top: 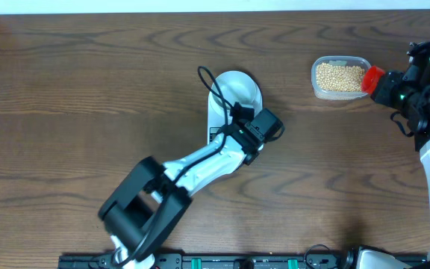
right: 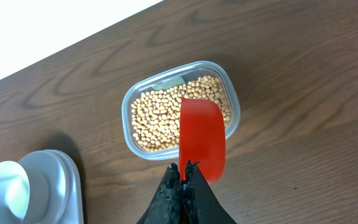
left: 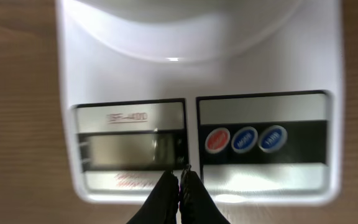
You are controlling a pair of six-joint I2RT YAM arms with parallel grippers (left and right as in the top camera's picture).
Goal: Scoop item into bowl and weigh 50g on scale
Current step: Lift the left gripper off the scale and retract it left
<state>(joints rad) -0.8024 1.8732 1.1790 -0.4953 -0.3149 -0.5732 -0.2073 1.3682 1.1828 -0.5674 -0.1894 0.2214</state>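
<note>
Beans (right: 157, 115) sit in the tub (right: 127, 134); bowl (top: 239, 84) on scale (left: 135, 81) looks empty. Right gripper (right: 184, 171) clamps the scoop (right: 202, 134) above them; left gripper (left: 180, 182), closed empty, hovers at the scale.

A clear plastic tub (top: 340, 78) is set on the wooden table (top: 88, 112); a red scoop (top: 372, 77) is seen over its right rim

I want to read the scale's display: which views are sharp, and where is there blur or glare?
Left wrist: the scale is soft, its display lettering blurred, a small glare spot above. Right wrist: beans and red scoop are sharp. Overhead: evenly lit, sharp.
</note>
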